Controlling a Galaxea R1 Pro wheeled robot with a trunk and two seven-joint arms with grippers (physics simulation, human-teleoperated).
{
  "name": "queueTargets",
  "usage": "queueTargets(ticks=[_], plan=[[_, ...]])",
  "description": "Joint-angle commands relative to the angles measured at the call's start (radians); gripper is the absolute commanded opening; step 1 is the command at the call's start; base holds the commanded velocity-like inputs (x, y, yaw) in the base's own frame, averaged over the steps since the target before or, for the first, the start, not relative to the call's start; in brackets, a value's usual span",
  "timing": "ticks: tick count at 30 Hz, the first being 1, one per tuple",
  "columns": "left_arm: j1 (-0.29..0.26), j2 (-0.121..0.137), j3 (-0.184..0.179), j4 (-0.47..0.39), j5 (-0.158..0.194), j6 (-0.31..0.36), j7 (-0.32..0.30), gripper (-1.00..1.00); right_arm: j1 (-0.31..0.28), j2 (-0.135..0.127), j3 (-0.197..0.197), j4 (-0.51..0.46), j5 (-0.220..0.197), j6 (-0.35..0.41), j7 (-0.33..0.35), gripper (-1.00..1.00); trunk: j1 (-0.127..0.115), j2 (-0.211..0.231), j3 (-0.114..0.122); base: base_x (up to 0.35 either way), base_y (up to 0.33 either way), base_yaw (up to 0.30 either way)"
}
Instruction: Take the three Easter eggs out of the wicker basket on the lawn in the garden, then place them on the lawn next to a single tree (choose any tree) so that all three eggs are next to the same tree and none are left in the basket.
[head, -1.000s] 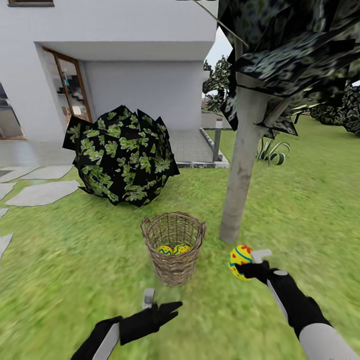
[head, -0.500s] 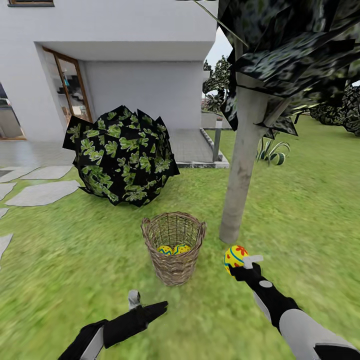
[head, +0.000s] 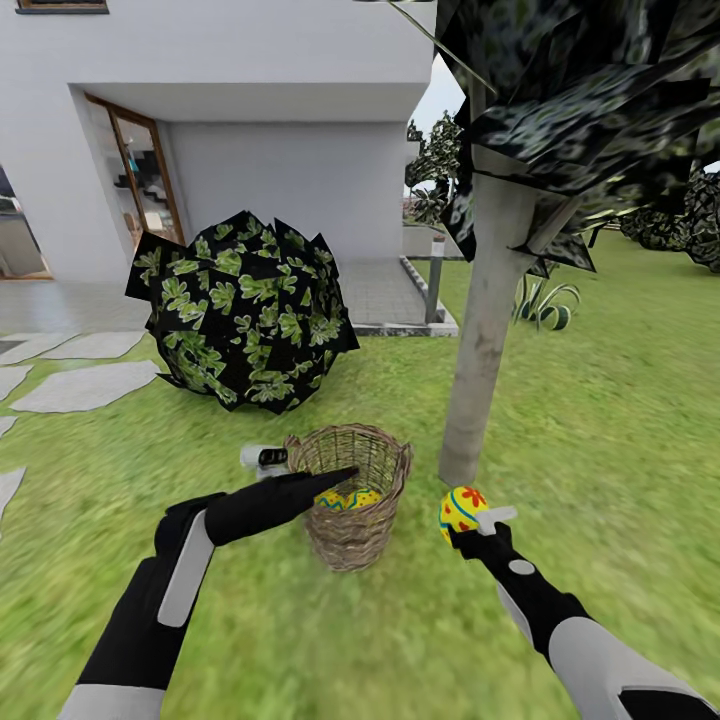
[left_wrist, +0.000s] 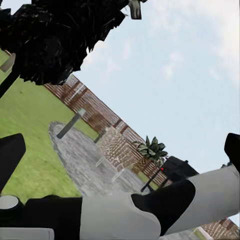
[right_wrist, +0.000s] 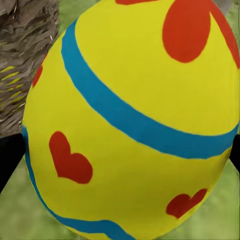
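Right gripper (head: 478, 522), lower right of centre in the head view, clamps one Easter egg (head: 459, 511) near the tree (head: 484, 330) base. Two eggs (head: 348, 498) sit in the wicker basket (head: 348, 492), centre frame. Left gripper (head: 268, 459) at the basket rim; fingers' state unclear. Eggs look smooth, rounded, likely slippery: grip across the widest part.

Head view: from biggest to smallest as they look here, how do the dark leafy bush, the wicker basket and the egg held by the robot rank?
1. The bush, clearly the largest, though it stands farther back.
2. The wicker basket.
3. The egg in the right gripper, smallest despite being about as near as the basket.
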Motion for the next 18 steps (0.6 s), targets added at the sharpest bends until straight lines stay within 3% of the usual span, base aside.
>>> queueTargets(ticks=[1,8,12,18], plan=[[-0.003,-0.001,0.000,-0.001,0.004,0.008,0.000,1.00,0.000,0.000,-0.002,-0.003,0.006,-0.010,0.003,-1.00,0.000,0.000,-0.001,0.000,0.000,0.000],[-0.013,-0.002,0.000,-0.020,0.002,0.007,0.003,1.00,0.000,-0.001,-0.002,-0.019,0.006,-0.017,0.001,-1.00,0.000,0.000,-0.001,0.000,0.000,0.000],[-0.013,-0.003,-0.002,-0.017,-0.001,0.003,0.061,1.00,-0.001,-0.002,-0.002,-0.022,0.006,-0.018,0.001,-1.00,0.000,0.000,-0.001,0.000,0.000,0.000],[-0.013,-0.005,-0.003,-0.018,0.002,-0.009,0.073,1.00,-0.001,-0.006,-0.003,-0.024,0.006,-0.017,0.001,-1.00,0.000,0.000,-0.001,0.000,0.000,0.000]])
